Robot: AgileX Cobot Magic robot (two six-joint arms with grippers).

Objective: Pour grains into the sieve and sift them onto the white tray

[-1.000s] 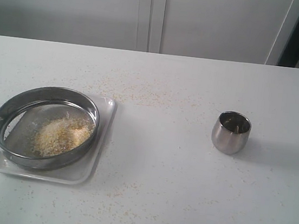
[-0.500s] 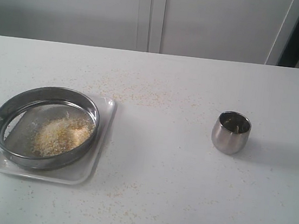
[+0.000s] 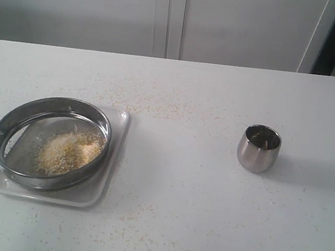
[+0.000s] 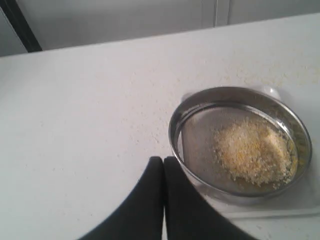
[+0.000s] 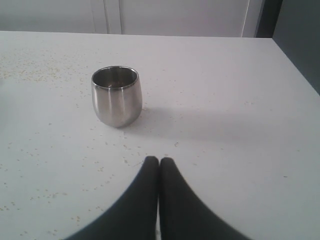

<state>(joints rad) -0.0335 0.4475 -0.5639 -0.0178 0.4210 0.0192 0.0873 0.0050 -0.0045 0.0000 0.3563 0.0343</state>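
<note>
Right: your left gripper (image 4: 163, 161) is closed tight. Its dark fingers press flat against each other with nothing between them. It hangs over the bare table (image 3: 195, 196), near the sieve (image 3: 54, 105) but clear of its steel band.

Your right gripper (image 5: 159, 161) is closed the same way and holds nothing. It points at the cup (image 3: 258, 149) and is well short of it.

In the exterior view the sieve sits on the tray (image 3: 115, 156), on the left of the table. It is pushed toward the tray's left side, so a strip along the tray's right edge and its far right corner lie bare.

The grains (image 3: 69, 152) are heaped in one yellow-tan pile on the mesh. The pile lies right of the sieve's centre and reaches the wall on that side. The left part of the mesh is mostly clear, and the tray shows through it as a pale shape. You cannot tell from here whether any meal has fallen onto the tray beneath the pile.

The cup stands upright on the right of the table, well apart from the tray. Its inside is too dim to read.

Loose specks (image 3: 157, 107) dot the table beyond the tray and along the near edge.
</note>
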